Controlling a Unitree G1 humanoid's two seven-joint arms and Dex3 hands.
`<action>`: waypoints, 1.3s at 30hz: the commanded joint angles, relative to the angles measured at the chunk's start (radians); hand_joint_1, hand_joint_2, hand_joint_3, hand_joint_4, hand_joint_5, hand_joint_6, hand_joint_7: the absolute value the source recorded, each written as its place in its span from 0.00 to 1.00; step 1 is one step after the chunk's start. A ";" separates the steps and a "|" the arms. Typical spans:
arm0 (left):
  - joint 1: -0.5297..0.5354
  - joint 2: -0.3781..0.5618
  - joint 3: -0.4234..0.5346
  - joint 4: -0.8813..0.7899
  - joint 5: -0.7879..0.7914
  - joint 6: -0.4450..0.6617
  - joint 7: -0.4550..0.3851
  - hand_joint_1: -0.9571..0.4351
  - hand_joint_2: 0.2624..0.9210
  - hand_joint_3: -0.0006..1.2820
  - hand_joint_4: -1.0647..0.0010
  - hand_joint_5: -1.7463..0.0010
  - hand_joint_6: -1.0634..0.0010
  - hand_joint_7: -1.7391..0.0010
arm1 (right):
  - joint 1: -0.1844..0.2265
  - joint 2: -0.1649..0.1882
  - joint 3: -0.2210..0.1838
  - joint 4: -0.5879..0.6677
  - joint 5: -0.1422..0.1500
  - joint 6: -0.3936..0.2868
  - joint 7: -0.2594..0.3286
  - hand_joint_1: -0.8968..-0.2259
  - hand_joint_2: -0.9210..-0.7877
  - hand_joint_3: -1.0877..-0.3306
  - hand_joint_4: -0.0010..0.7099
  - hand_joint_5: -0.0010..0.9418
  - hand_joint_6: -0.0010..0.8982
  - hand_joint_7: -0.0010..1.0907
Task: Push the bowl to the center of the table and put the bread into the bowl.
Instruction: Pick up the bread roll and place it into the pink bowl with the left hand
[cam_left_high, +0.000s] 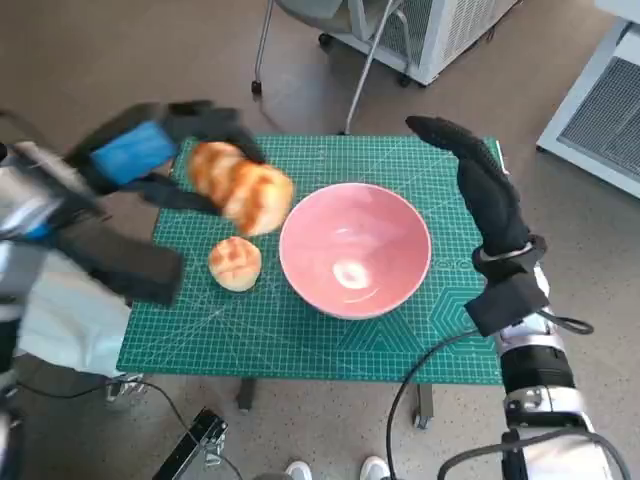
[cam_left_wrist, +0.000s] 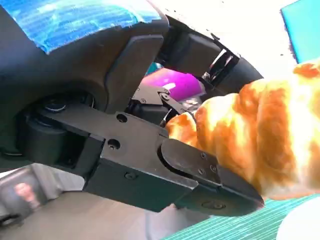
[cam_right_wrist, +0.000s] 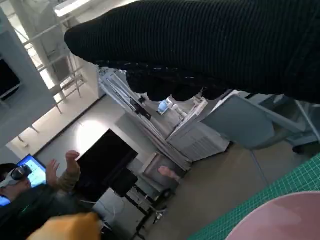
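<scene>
Left hand (cam_left_high: 150, 155): you have it raised over the table's far left part, blue-taped back up, black fingers (cam_left_wrist: 200, 175) closed around a long bread (cam_left_high: 242, 185), a golden, ridged loaf. The loaf sticks out of the hand toward the bowl, its free end just beside the bowl's left rim, held above the mat.

Right hand (cam_left_high: 478, 180): your gloved hand stands at the bowl's right side, fingers stretched out together toward the far edge, holding nothing; it does not touch the rim.

Bowl (cam_left_high: 355, 248): one, pink, upright, sitting near the middle of the table, nothing in it.

Round bun (cam_left_high: 235, 263): one, lying on the mat just left of the bowl, below the held loaf, apart from both hands.

Bread count: two pieces, one held, one lying loose.

Green cutting mat (cam_left_high: 300, 340): one, covering the tabletop.

Person (cam_right_wrist: 30, 195): one, seen in the right wrist view, hands raised.
</scene>
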 joint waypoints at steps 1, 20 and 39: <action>-0.090 -0.063 -0.077 0.152 0.072 -0.039 0.072 0.69 1.00 0.05 0.40 0.37 0.34 0.31 | 0.023 0.001 0.001 0.000 -0.007 0.022 -0.006 0.37 0.00 0.52 0.40 0.00 0.00 0.59; -0.296 -0.315 -0.396 0.623 0.362 -0.005 0.429 0.76 0.85 0.23 0.41 0.31 0.41 0.16 | 0.042 -0.003 0.000 -0.040 -0.009 0.037 -0.015 0.36 0.00 0.52 0.40 0.00 0.00 0.58; -0.289 -0.387 -0.506 0.752 0.338 0.005 0.243 0.60 0.96 0.04 0.86 0.96 0.74 0.83 | 0.068 -0.018 -0.007 -0.081 -0.004 0.047 -0.014 0.37 0.00 0.51 0.40 0.00 0.00 0.56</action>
